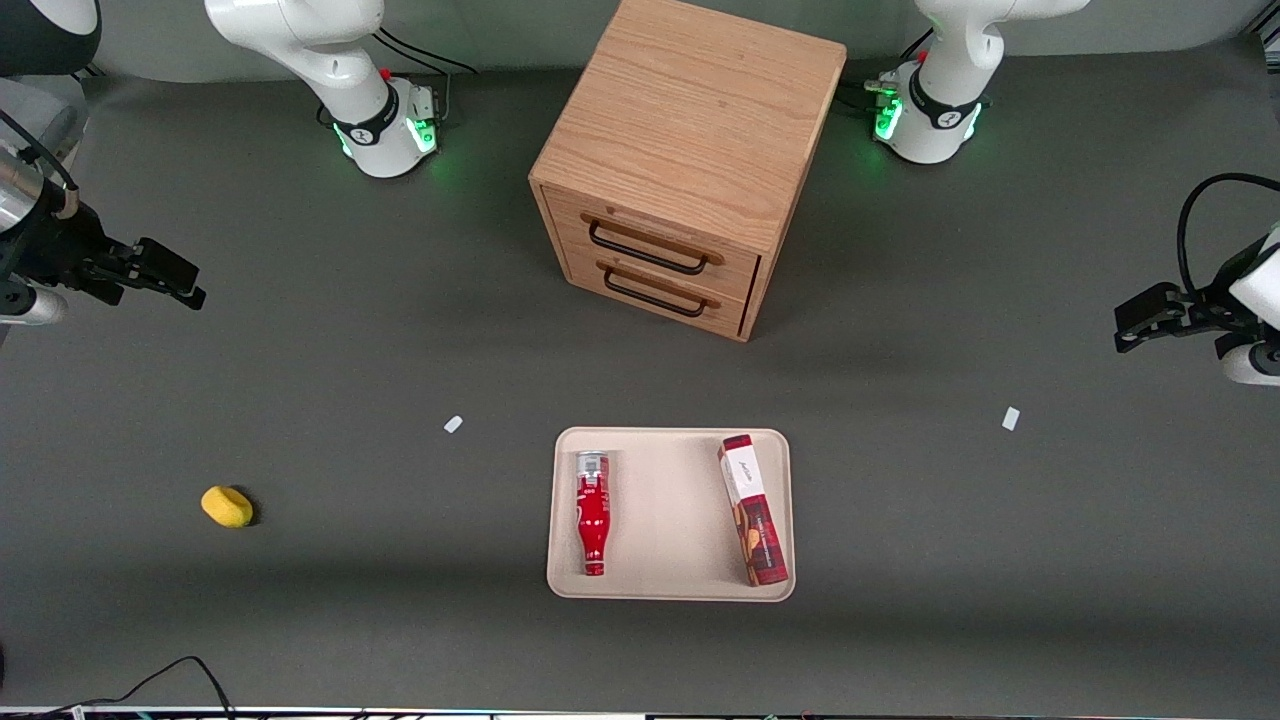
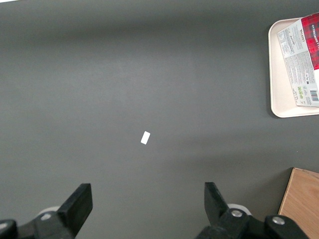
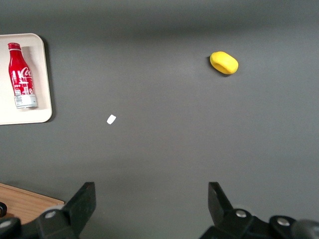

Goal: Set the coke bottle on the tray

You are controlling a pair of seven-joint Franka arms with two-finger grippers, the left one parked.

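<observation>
One bottle: coke bottle point(image 1: 592, 512) lies flat inside the tray point(image 1: 668, 592), cap nearest the front camera.
Box: red-and-white box point(image 1: 753, 510) shares the tray, apart.
Gripper point(image 1: 170, 275): fingers spread, empty, well apart at the working arm's end.
Judgement: placement appears complete.

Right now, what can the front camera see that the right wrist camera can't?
Only the front view shows the wooden drawer cabinet's handles in full, the red-and-white box lying on the tray, and the gripper from outside, off at the working arm's end of the table. Only the right wrist view shows its open fingers up close. Both show the coke bottle lying in the tray, the yellow object and a white scrap.
</observation>
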